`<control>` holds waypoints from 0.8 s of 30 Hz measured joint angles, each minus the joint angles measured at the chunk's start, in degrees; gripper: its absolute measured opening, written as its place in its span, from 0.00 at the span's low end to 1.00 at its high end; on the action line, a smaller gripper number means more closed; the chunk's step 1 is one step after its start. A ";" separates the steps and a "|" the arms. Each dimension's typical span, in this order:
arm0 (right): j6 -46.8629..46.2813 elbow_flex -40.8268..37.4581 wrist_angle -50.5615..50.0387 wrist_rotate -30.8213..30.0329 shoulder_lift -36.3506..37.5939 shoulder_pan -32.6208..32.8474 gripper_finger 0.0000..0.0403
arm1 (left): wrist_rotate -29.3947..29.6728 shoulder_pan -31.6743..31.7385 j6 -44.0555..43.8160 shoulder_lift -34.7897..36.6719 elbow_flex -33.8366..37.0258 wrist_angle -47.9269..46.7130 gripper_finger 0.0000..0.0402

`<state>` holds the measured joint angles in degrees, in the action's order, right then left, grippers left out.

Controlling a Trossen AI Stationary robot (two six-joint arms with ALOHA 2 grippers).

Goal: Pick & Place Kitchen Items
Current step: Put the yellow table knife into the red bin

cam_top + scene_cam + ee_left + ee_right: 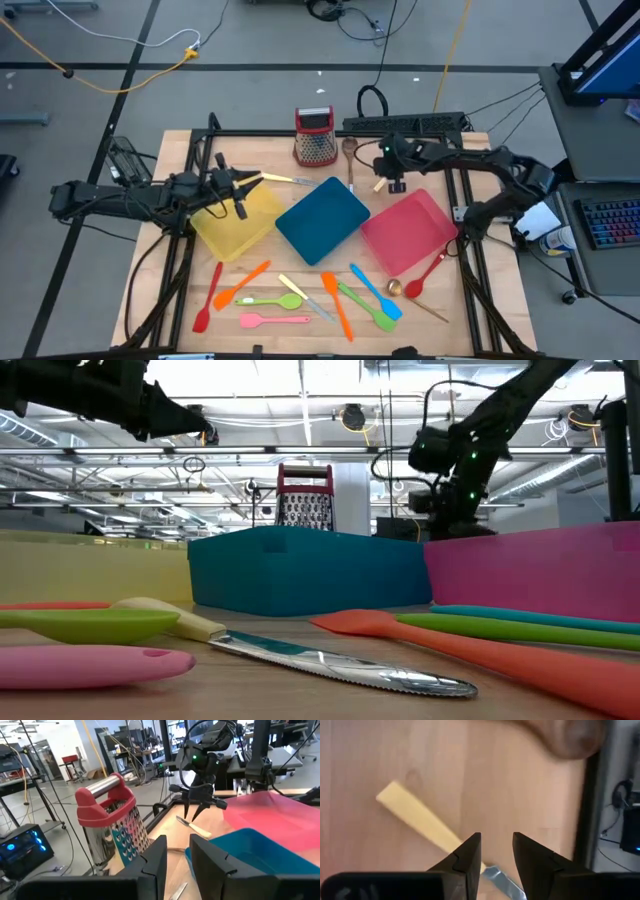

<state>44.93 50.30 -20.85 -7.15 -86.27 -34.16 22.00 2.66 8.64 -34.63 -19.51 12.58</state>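
Shows, at far left, the left gripper (240, 188) raised over the yellow tray (222, 238), fingers narrowly parted with nothing seen pinched between them. Places a pale-handled knife (285, 179) just beside it on the wood, toward the red-topped grater (314, 137). Passes the teal tray (320, 222) at centre. Finds the right gripper (392, 183) at the table's far edge, just behind the pink-red tray (410, 232), poised low over a second pale-handled piece of cutlery (415, 817), spread to either side of the spot where handle meets metal and not yet touching. Sets that piece flat on bare wood, near a wooden spoon (349, 150). Leaves the coloured spatulas and spoons (300, 295) scattered along the near edge.

Suggests a light, stiff item, unlikely to bend or break, but thin and lying flush with the table, so awkward to get under. Calls for a pinch across the pale handle, close to the blade end, rather than on the slick metal, where a slip or a swing looks likelier.
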 joint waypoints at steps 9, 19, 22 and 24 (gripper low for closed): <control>2.82 -0.02 -3.85 0.00 -1.63 0.00 0.24 | 0.37 0.07 -0.90 0.00 0.00 -1.88 0.22; 2.41 -0.02 -1.35 2.95 -1.01 1.57 0.25 | 0.50 0.07 -1.72 0.00 0.00 -2.14 0.22; 1.23 0.00 1.31 -0.88 0.32 2.56 0.25 | 0.50 0.07 -1.73 0.00 0.00 -2.14 0.22; 0.68 0.00 2.04 -1.90 1.00 2.57 0.25 | 0.50 0.07 -1.70 0.01 0.00 -2.12 0.22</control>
<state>45.61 50.30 -18.81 -9.06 -85.26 -31.58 22.50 2.72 6.94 -34.62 -19.51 10.46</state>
